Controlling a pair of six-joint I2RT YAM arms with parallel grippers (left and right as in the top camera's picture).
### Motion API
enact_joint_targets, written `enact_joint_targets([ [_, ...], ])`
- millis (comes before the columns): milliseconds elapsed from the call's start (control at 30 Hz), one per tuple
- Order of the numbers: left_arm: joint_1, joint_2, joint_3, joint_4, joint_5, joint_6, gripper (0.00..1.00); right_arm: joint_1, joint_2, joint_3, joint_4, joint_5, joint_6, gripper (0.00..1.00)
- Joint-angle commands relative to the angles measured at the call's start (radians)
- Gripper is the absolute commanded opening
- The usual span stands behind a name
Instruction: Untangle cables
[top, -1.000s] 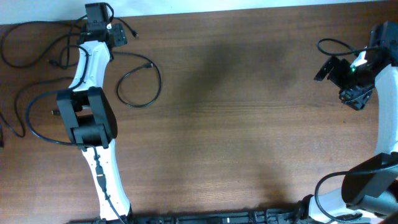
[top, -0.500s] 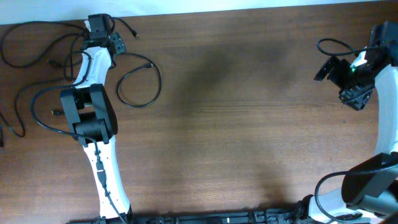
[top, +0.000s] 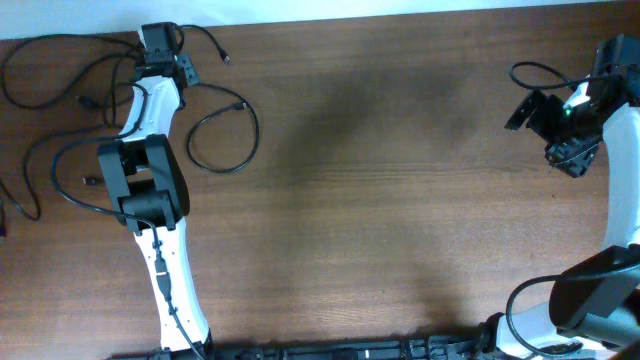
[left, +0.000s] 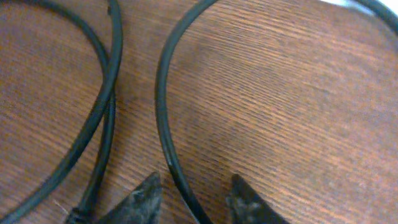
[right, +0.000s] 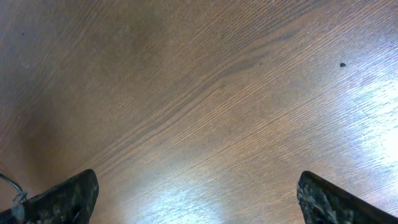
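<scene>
Several thin black cables (top: 60, 75) lie tangled at the table's far left corner. One cable forms a loop (top: 222, 140) to the right of my left arm. My left gripper (top: 160, 40) is low over the tangle at the far edge. In the left wrist view its fingertips (left: 194, 200) are a little apart, with one black cable (left: 163, 112) running between them. The gap is wider than the cable. A second cable (left: 107, 93) curves just to the left. My right gripper (top: 545, 135) is wide open and empty over bare wood at the far right (right: 199, 199).
The brown wooden table (top: 400, 200) ends at a white strip (top: 400, 8) along the far edge, close to the left gripper. More cable lies at the left edge (top: 30, 190). The right arm's own black wire (top: 530, 68) loops by its wrist.
My left gripper has moved a little away from the far edge. The cable end beside it has shifted slightly right. The right arm has not moved.
</scene>
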Motion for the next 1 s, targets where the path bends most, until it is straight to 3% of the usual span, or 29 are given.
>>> enact_joint_targets([
  [0,0.011,0.048,0.03,-0.063,-0.044,0.123,0.51,-0.002,0.005,0.013,0.0,0.016,0.005,0.99],
  [33,0.011,0.042,0.053,-0.093,-0.068,0.123,0.64,-0.002,0.005,0.013,0.0,0.016,0.005,0.99],
  [133,0.009,-0.02,0.134,-0.185,-0.042,0.122,0.8,-0.002,0.005,0.013,0.0,0.016,0.005,0.99],
  [200,0.004,-0.072,0.168,-0.245,0.069,0.119,0.87,-0.002,0.005,0.013,0.0,0.016,0.005,0.99],
  [233,0.001,-0.101,0.175,-0.287,0.176,0.119,0.9,-0.002,0.005,0.013,0.0,0.016,0.005,0.99],
  [300,-0.009,-0.154,0.175,-0.406,0.537,0.119,0.95,-0.002,0.005,0.013,0.0,0.016,0.005,0.99],
  [367,-0.032,-0.154,0.173,-0.507,0.764,0.119,1.0,-0.002,0.005,0.013,0.0,0.016,0.005,0.99],
  [433,-0.063,-0.151,0.152,-0.592,0.773,0.119,1.0,-0.002,0.005,0.013,0.0,0.016,0.005,0.99],
  [500,-0.138,-0.151,0.109,-0.7,0.641,0.12,1.0,-0.002,0.005,0.013,0.0,0.016,0.005,0.99],
  [633,-0.241,-0.151,0.054,-0.786,0.315,0.16,0.99,-0.002,0.005,0.013,0.0,0.016,0.005,0.99],
  [733,-0.296,-0.151,0.013,-0.792,0.253,0.261,0.96,-0.002,0.005,0.013,0.0,0.016,0.005,0.99],
  [867,-0.325,-0.151,-0.023,-0.79,0.148,0.27,0.73,-0.002,0.005,0.013,0.0,0.016,0.005,0.99],
  [933,-0.323,-0.151,-0.034,-0.79,0.098,0.27,0.57,-0.002,0.005,0.013,-0.001,0.016,0.005,0.99],
  [967,-0.32,-0.151,-0.042,-0.791,0.066,0.27,0.42,-0.002,0.005,0.013,0.0,0.016,0.005,0.99],
])
